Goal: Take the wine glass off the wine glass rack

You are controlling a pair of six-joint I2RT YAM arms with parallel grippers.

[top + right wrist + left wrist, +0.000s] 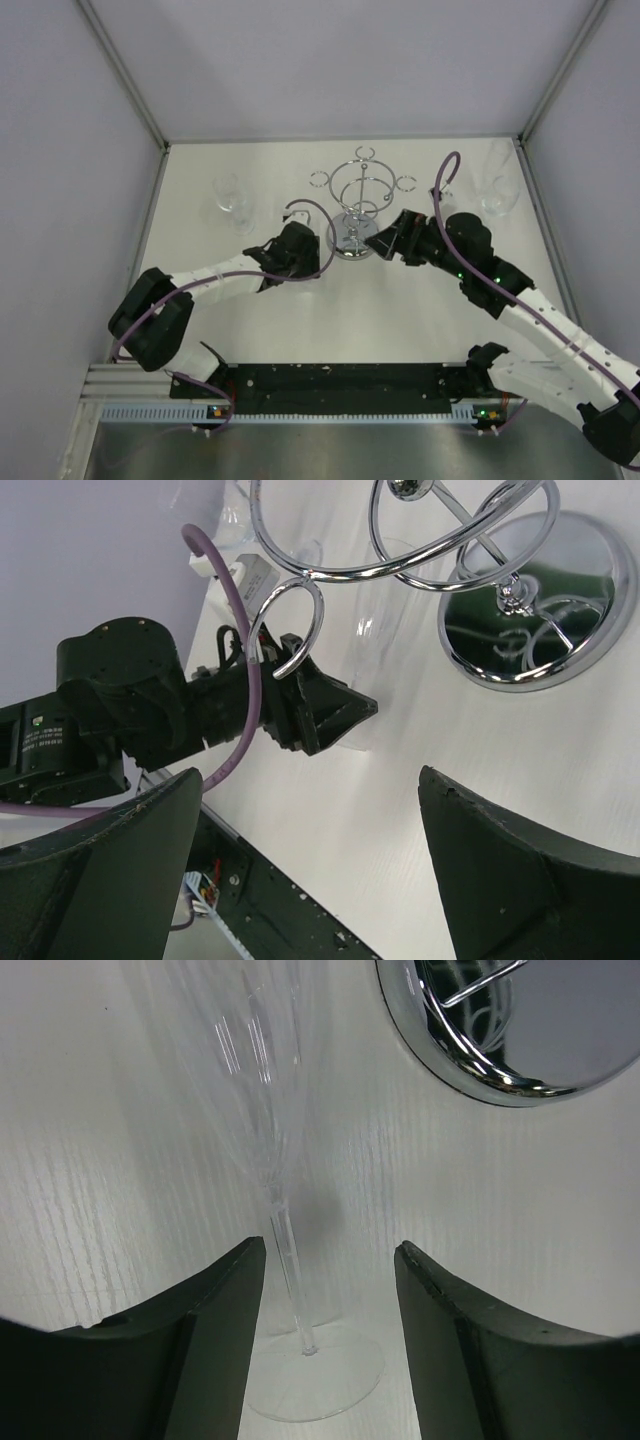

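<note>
Left gripper (330,1250) spread wide, touching nothing; right gripper (310,780) likewise gaping, empty, just right of wine glass rack (565,575). No glass seen hanging on its rings. Wine glass (262,1140) upright on table (480,1210), stem between left jaws, just left of rack base. Left jaws now closing to grasp the stem. No readable writing.

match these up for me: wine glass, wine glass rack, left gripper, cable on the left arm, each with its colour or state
Things
1. wine glass
2. wine glass rack
3. left gripper
4. cable on the left arm

Colour or state
a. shiny chrome
b. purple
c. clear, upright on its foot on the table
d. black, fingers apart on either side of a stem

Pairs: 1-c, 2-a, 3-d, 4-b
</note>
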